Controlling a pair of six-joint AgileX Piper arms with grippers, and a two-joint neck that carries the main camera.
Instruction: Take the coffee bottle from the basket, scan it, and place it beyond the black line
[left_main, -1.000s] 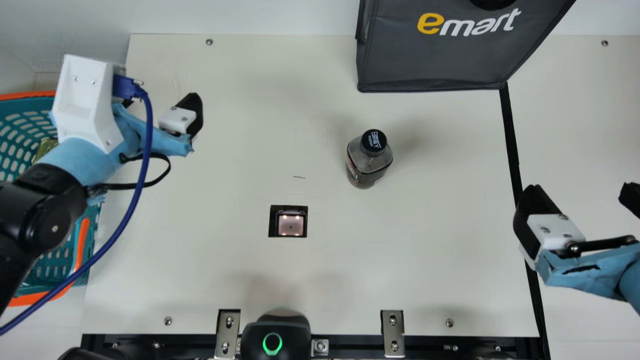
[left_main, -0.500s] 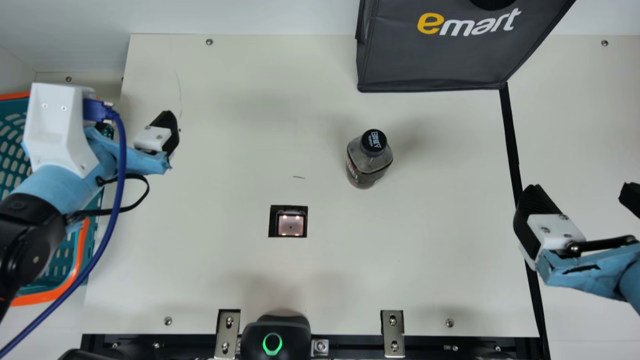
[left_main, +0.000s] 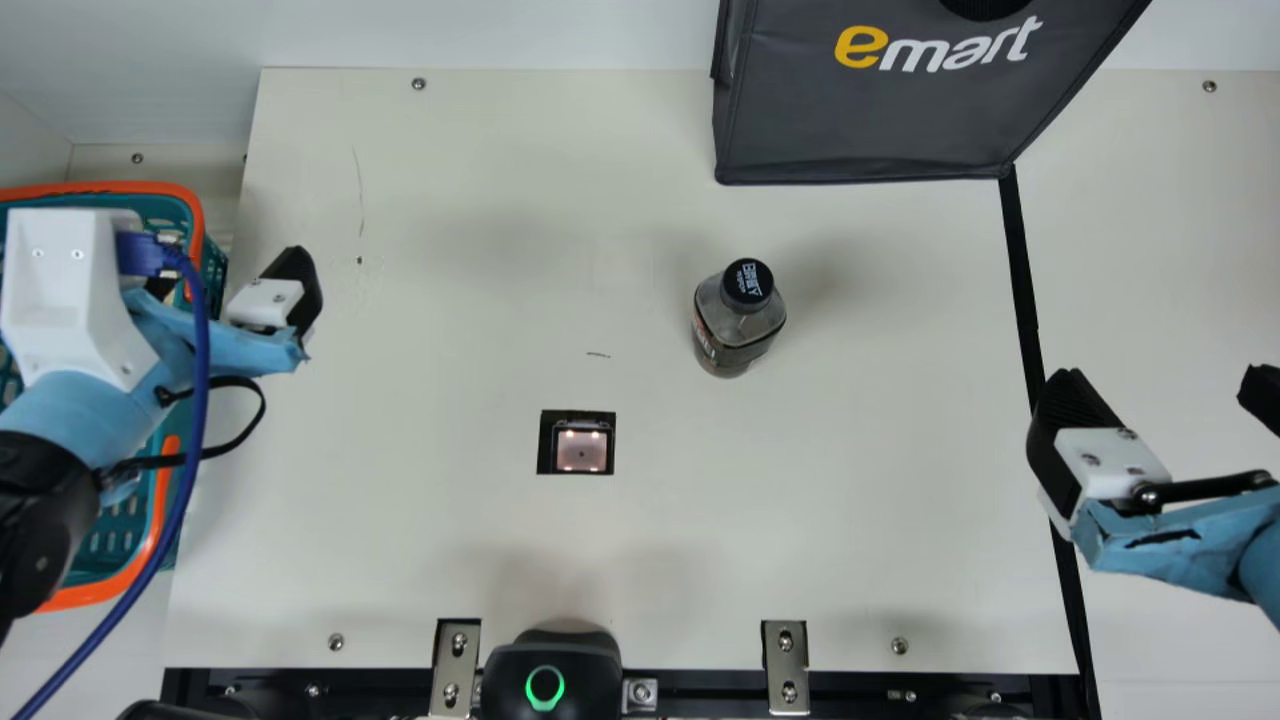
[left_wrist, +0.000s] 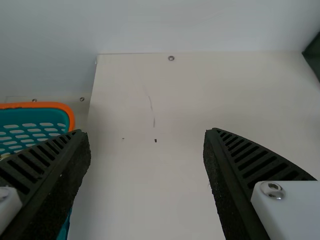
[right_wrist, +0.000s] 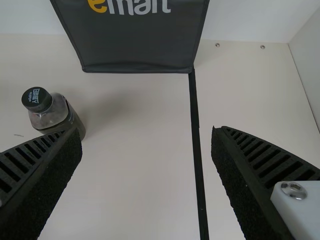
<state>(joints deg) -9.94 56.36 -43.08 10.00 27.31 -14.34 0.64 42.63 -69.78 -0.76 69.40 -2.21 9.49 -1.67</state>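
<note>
Main view, coffee bottle (left_main: 735, 320): it is standing upright on the cream table (left_main: 450, 350), in front of the dark bag (left_main: 860, 110), and it is not yet beyond the black line (left_main: 1022, 270).
Main view, scanner window (left_main: 582, 450): it is set into the table, lit by small lights; the bottle stands apart from it, farther back and to the right.
Main view, basket (left_main: 160, 190): teal with an orange rim, it is at the left edge of the table, partly under the left arm.
Main view, left gripper (left_main: 230, 270): it is placed above the border of basket and table, well apart from the bottle.
Main view, right gripper (left_main: 1165, 375): one finger is overlapping the black line, the other is on the far side of it; the gap between them is wide.
Left wrist view, left gripper (left_wrist: 145, 132): the two ribbed fingers are spread widely and it has hold of nothing; between them I see the table surface.
Left wrist view, basket: its corner appears just beside one finger.
Right wrist view, right gripper (right_wrist: 146, 130): it is also widely open and grips nothing; the black line runs between its fingers.
Right wrist view, coffee bottle: it is partly hidden behind one finger.
</note>
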